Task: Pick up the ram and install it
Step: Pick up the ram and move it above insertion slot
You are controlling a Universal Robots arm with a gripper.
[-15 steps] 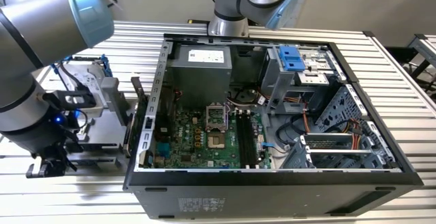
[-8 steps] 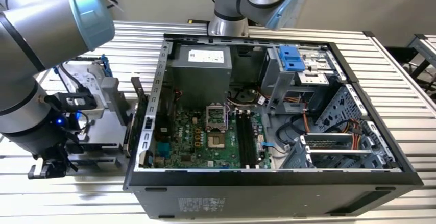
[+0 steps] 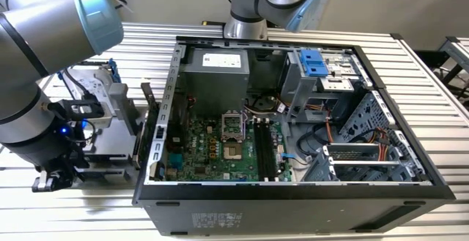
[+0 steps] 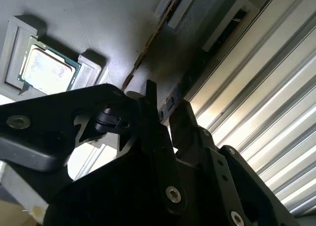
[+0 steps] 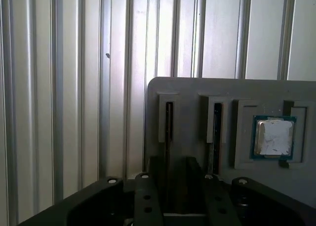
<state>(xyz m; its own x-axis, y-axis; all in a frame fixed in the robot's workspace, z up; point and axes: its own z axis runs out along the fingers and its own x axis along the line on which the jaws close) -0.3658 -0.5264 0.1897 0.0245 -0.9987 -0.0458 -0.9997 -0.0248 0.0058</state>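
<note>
Slats of bright metal made up the table (image 5: 74,87), and on it lay a grey holder (image 5: 197,90) with two narrow slots and a square recess. We saw the ram (image 5: 169,122) standing on edge in one of those slots, a thin dark strip in the first wrist view. In the second wrist view the ram (image 4: 143,53) showed as a thin brownish edge running along the holder (image 4: 98,18). A silver processor (image 5: 274,137) sat in the recess, just beside the other slot, and we found the same processor (image 4: 47,67) in the second wrist view, well apart from the ram.

The gripper (image 5: 175,161) hung close to the holder's near edge. Its jaws were parted by a gap wider than the stick, with one of the fingers (image 5: 155,179) on either side of the ram's line. They had hold of nothing, and we could not tell whether either finger touched the ram. In the second wrist view the gripper (image 4: 165,105) showed the same narrow gap, with the table (image 4: 266,102) bright beside it.

In the exterior view the arm (image 3: 44,60) stood at the exterior view's left. Beside it was an open computer case (image 3: 293,194), its motherboard (image 3: 212,142) facing up.
</note>
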